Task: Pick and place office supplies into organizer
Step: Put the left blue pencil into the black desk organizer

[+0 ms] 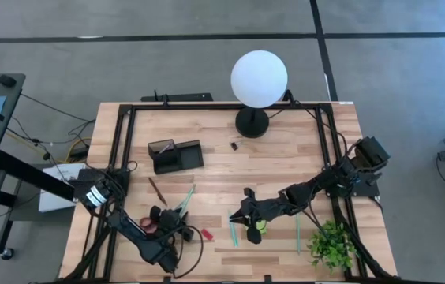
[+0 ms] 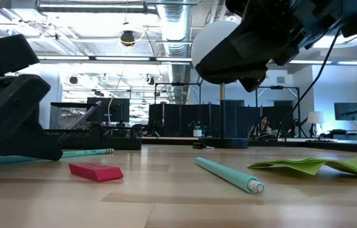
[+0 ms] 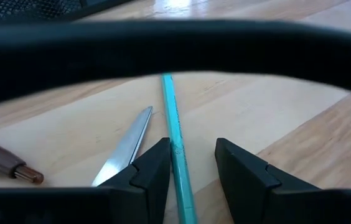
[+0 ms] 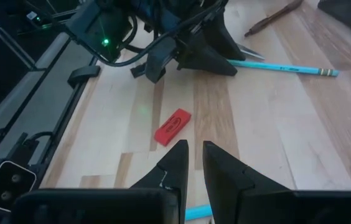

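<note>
A teal pencil (image 3: 169, 106) lies flat on the wooden table and runs between the open fingers of my left gripper (image 3: 191, 155), which is low at the near left (image 1: 173, 221). The red-handled scissors (image 1: 154, 225) lie beside it, blade (image 3: 129, 146) toward the pencil, and a brown pen (image 3: 1, 163) lies farther off. My right gripper (image 4: 194, 149) hovers over the table's near middle (image 1: 242, 214), fingers nearly together and empty, to the right of a red eraser (image 4: 172, 126). The black organizer (image 1: 175, 155) stands at the far left. My left gripper's fingers stand on either side of the teal pencil's shaft (image 3: 177, 163), slanting down from the near side and lying along it. The pencil rests flat on the table, close to one finger's inner edge. I cannot tell whether that finger touches it.
A teal pen (image 2: 229, 175) and a crumpled lime-green note (image 2: 318, 166) lie under my right arm, with another green pen (image 1: 298, 229) and a leafy plant (image 1: 333, 244) at the near right. The globe lamp (image 1: 258, 79) stands at the far middle, with a small black clip (image 1: 235, 145) near it.
</note>
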